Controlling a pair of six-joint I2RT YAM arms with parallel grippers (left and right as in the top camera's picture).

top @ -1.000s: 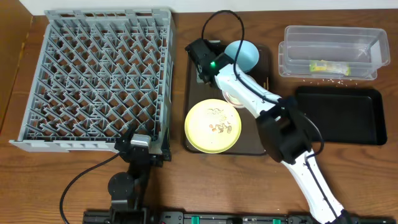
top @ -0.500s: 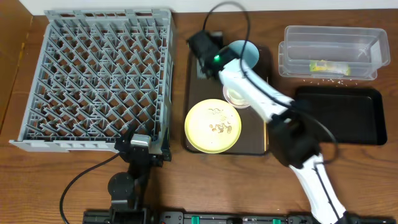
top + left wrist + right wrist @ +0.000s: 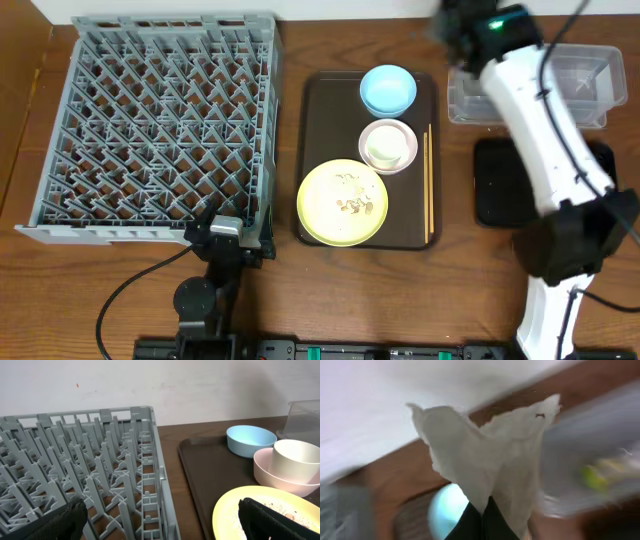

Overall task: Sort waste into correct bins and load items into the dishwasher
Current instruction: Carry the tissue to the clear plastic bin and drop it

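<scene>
As my right claw (image 3: 481, 512) is closed on the napkin (image 3: 487, 455) by one edge only, swinging could shed it outside the clear tub (image 3: 612, 82).

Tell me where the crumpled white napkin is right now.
The right wrist view shows the napkin pinched in the right gripper, held in the air; overhead, that gripper is at the back right, beside the clear tub.

Lit brightly, evenly from above; cast only soft shadows. Smeared the right wrist view with motion blur behind the napkin (image 3: 490, 460); blurred the far end of the right arm (image 3: 540, 120) overhead.
</scene>
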